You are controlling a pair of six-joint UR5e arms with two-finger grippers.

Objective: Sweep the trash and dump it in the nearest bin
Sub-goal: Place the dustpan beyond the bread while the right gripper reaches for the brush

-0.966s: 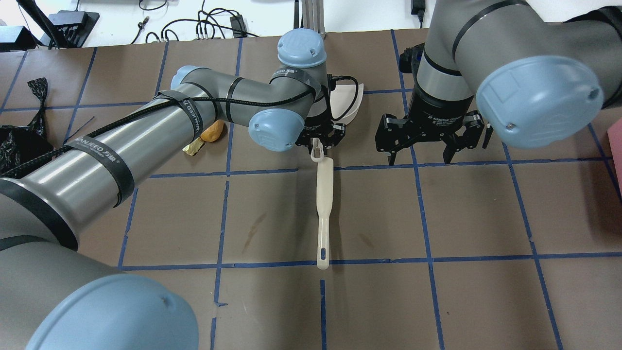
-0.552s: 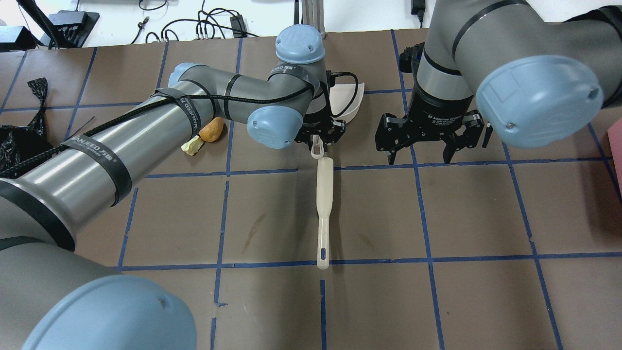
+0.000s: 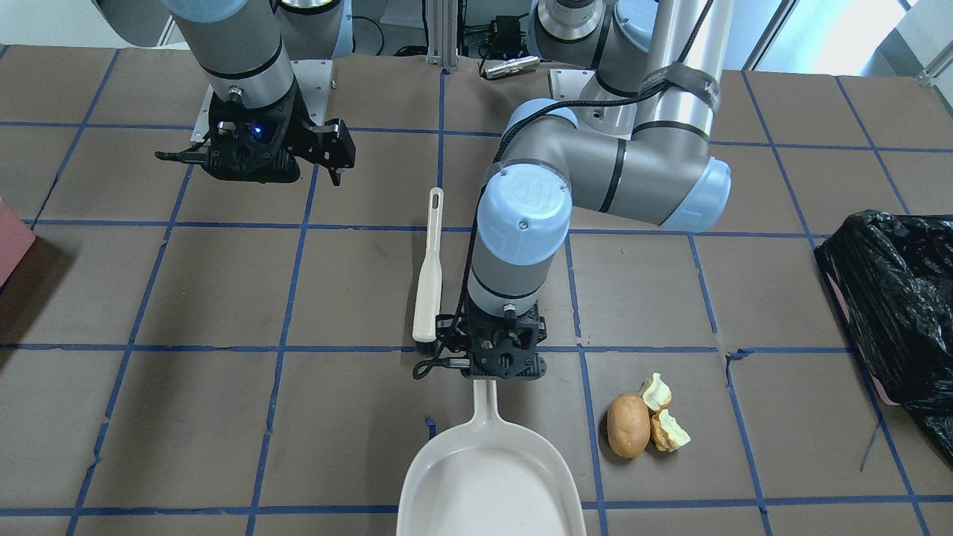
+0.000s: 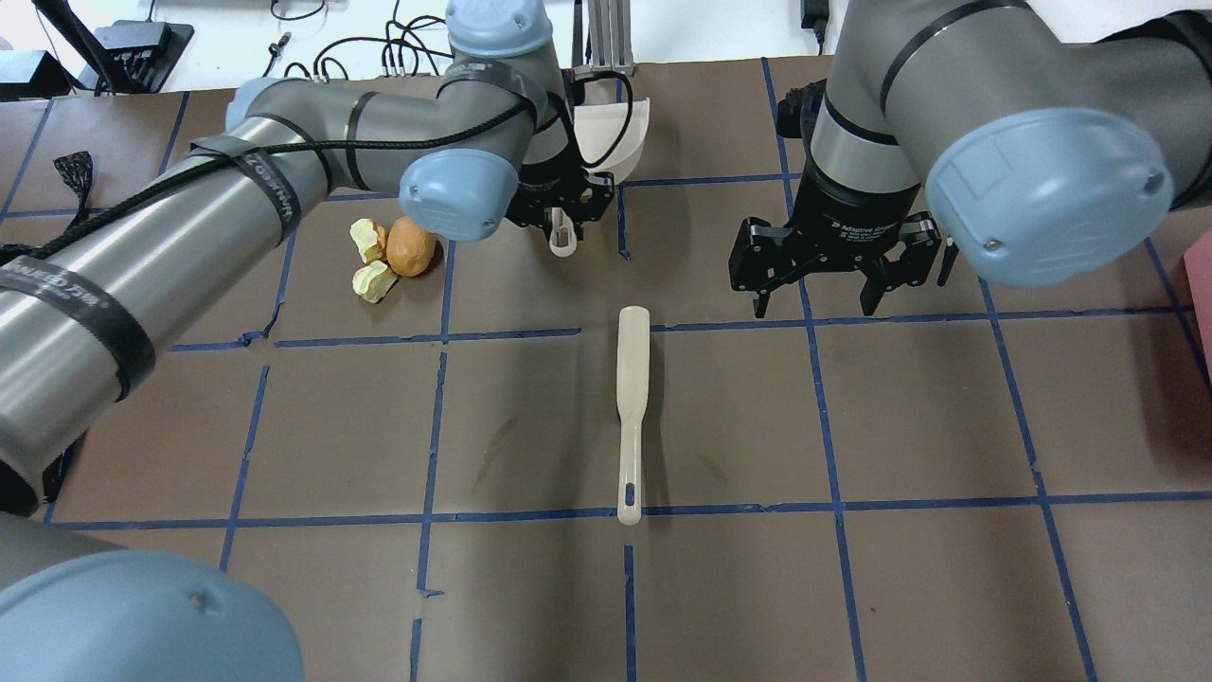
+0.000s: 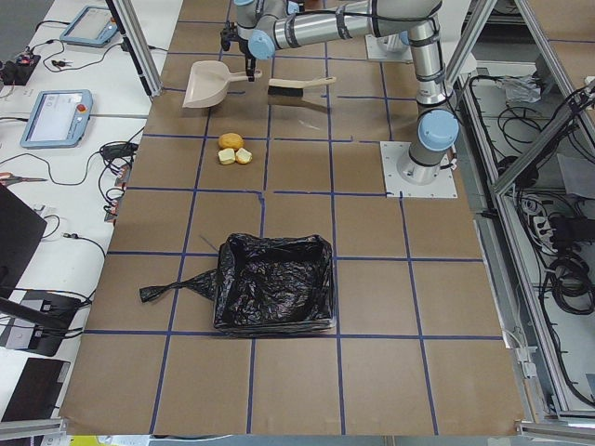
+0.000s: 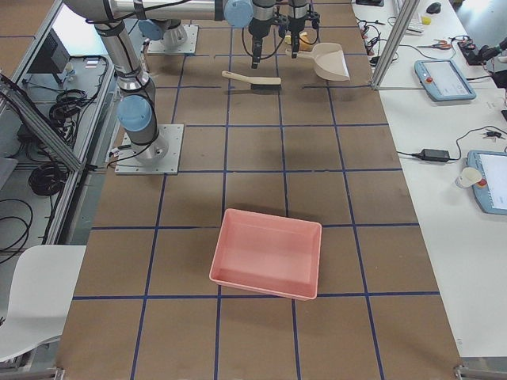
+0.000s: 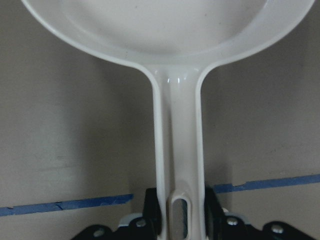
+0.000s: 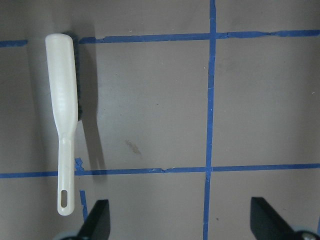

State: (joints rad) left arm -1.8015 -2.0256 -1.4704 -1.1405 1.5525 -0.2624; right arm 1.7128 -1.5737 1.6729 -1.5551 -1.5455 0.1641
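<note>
Trash [image 3: 644, 426], a brown lump with two pale chunks, lies just beside the dustpan [image 3: 488, 476], on its bin [image 3: 886, 283] side; pan and bin hold none. Left gripper [image 3: 500, 368] clamps the dustpan's handle. Brush [image 4: 632, 398] lies behind the dustpan, lengthwise toward the robot, nearer the left gripper than the wide-open, empty right gripper [image 4: 814, 305].

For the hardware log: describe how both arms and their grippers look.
Both are round grey tubes with light blue joint caps. The left arm carries a black cable held by black straps lettered in white; the right arm shows a thin black band. The left gripper and right gripper are black, two-fingered; white lettering marks the right one's base.
</note>
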